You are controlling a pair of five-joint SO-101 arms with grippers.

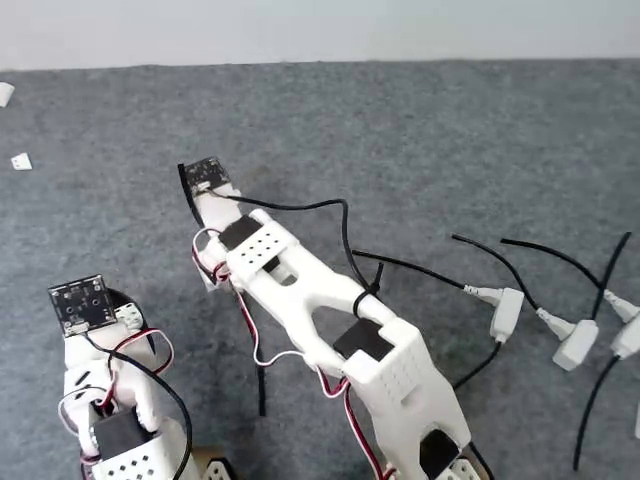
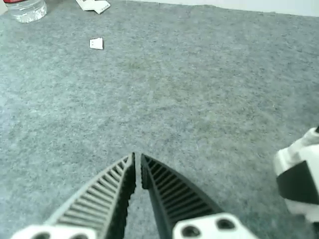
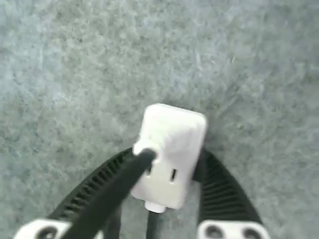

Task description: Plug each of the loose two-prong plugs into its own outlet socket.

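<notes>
A grey felt surface point(image 1: 420, 130) spreads wide — a pale wall point(image 1: 320, 30) runs along its far edge.

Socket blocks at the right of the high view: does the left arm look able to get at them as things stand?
Probably not. The right arm stretches across the carpet between the left arm and the socket blocks, which lie beyond it at the far side.

White printed arms
Perforated shells on left arm point(image 1: 140, 462) and right arm point(image 1: 300, 290), red-black-white wiring (loosely looped), ribbed black gripper fingers point(image 2: 99, 194).
</notes>
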